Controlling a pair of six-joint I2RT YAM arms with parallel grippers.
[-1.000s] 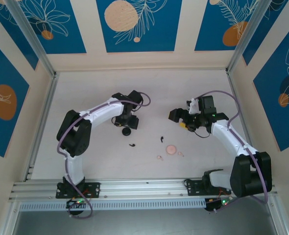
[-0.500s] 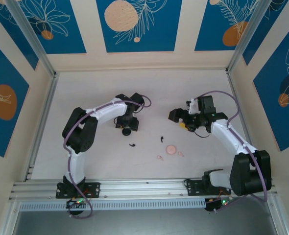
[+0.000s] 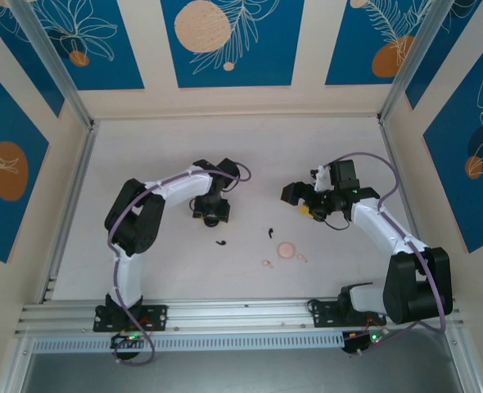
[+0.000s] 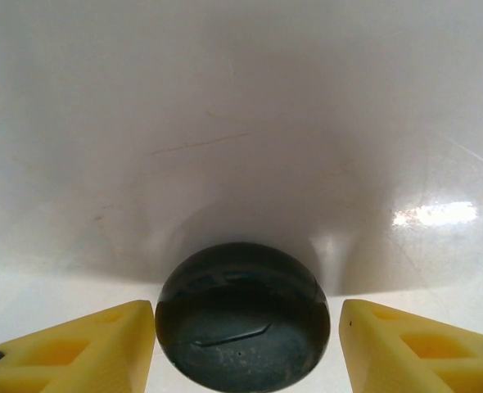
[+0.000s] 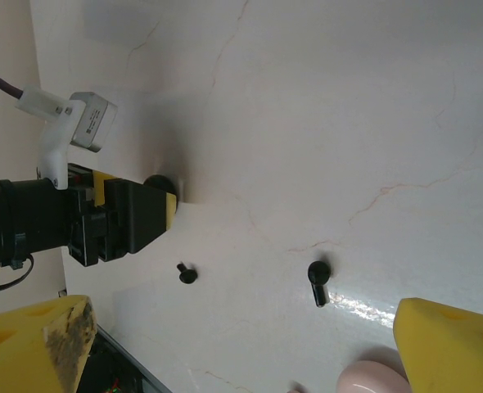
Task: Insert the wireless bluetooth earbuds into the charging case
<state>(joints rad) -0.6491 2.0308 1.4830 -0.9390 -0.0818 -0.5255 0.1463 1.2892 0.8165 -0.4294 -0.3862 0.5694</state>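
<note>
A round black charging case (image 4: pixel 241 315) lies on the white table between the yellow fingers (image 4: pixel 69 348) of my left gripper (image 4: pixel 246 327). The jaws flank it; a narrow gap still shows on the right side. From above, the left gripper (image 3: pixel 211 214) covers the case. Two black earbuds (image 3: pixel 221 242) (image 3: pixel 270 233) lie loose on the table, seen from the right wrist as earbud (image 5: pixel 187 273) and earbud (image 5: pixel 318 278). A pink case (image 3: pixel 287 250) has two pale pink earbuds (image 3: pixel 267 264) (image 3: pixel 301 258) beside it. My right gripper (image 3: pixel 297 201) hovers open and holds nothing.
The table (image 3: pixel 143 164) is walled by beige and blue panels on three sides, with an aluminium rail (image 3: pixel 241 315) along the near edge. The pink case (image 5: pixel 372 378) sits just ahead of my right gripper (image 5: pixel 241 327).
The left gripper has dropped over the black case and its jaws have narrowed around it. The left elbow has swung right. The right arm is unchanged.
</note>
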